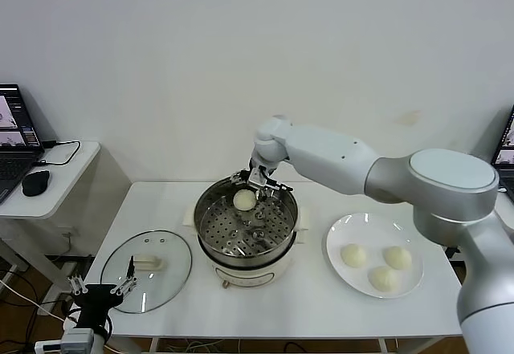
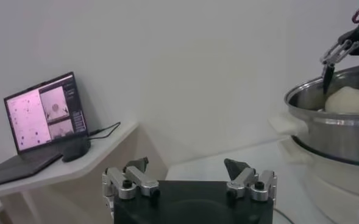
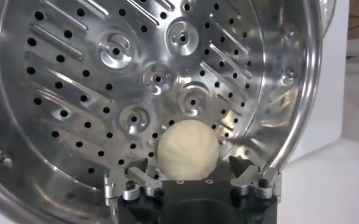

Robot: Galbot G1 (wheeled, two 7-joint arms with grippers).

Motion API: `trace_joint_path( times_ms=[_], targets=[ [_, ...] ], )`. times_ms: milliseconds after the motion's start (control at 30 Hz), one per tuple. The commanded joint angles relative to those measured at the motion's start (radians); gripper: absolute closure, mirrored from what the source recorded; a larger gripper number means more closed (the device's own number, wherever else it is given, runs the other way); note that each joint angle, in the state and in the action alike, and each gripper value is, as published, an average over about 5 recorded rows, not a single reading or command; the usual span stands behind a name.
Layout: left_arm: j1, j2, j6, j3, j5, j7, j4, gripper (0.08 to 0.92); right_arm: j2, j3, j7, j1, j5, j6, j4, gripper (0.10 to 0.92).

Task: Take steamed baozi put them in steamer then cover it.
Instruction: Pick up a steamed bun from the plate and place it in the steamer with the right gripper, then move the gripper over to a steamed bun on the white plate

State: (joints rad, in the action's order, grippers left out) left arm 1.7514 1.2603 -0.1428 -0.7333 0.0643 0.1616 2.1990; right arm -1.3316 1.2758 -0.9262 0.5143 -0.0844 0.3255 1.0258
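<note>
The steamer (image 1: 210,240) stands mid-table, its perforated tray (image 3: 106,91) bare except for one baozi (image 1: 244,200) (image 3: 187,149) lying at the far side. My right gripper (image 1: 259,185) (image 3: 188,163) hovers over that bun, open, with its fingers standing clear of the bun on either side. Three more baozi (image 1: 353,254) (image 1: 397,257) (image 1: 384,278) lie on a white plate (image 1: 333,242) to the right. The glass cover (image 1: 165,286) lies flat on the table to the left of the steamer. My left gripper (image 1: 103,284) (image 2: 185,164) is parked open and empty at the cover's near-left edge.
A low side table (image 1: 68,185) at the far left holds a laptop (image 1: 16,137) and a mouse (image 1: 35,182). A screen edge (image 1: 506,141) shows at the right. In the left wrist view the steamer's wall (image 2: 344,131) and bun (image 2: 350,100) appear.
</note>
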Motion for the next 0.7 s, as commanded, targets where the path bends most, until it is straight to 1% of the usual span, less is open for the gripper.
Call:
trace_joint_path(
  times_ms=[33,100,167,267,400,533,700],
  targets=[
    [0.001,-0.006,-0.001,-0.004,0.004,-0.001,0.01,0.177,0.129,0.016,-0.059,0.123,0.264,-0.321,0.219,0.202],
    [0.001,-0.012,-0.002,-0.008,0.008,-0.001,0.011,0.177,0.215,0.031,-0.071,0.181,0.353,-0.481,0.335,0.202],
    [-0.002,-0.019,-0.002,-0.009,0.011,-0.001,0.009,0.177,0.311,0.045,-0.073,0.229,0.408,-0.598,0.433,0.203],
    [-0.008,-0.026,-0.002,-0.003,0.012,-0.002,0.006,0.177,0.449,0.065,-0.072,0.278,0.419,-0.668,0.551,0.203],
    [-0.016,-0.036,-0.003,0.005,0.013,-0.002,0.001,0.177,0.628,0.082,-0.071,0.293,0.406,-0.723,0.659,0.202],
    [-0.02,-0.046,-0.003,0.01,0.013,-0.002,-0.005,0.177,0.793,0.088,-0.076,0.26,0.368,-0.724,0.708,0.203],
    [-0.022,-0.06,-0.001,-0.002,0.018,-0.001,-0.015,0.177,0.884,0.081,-0.076,0.167,0.292,-0.683,0.709,0.202]
  ],
)
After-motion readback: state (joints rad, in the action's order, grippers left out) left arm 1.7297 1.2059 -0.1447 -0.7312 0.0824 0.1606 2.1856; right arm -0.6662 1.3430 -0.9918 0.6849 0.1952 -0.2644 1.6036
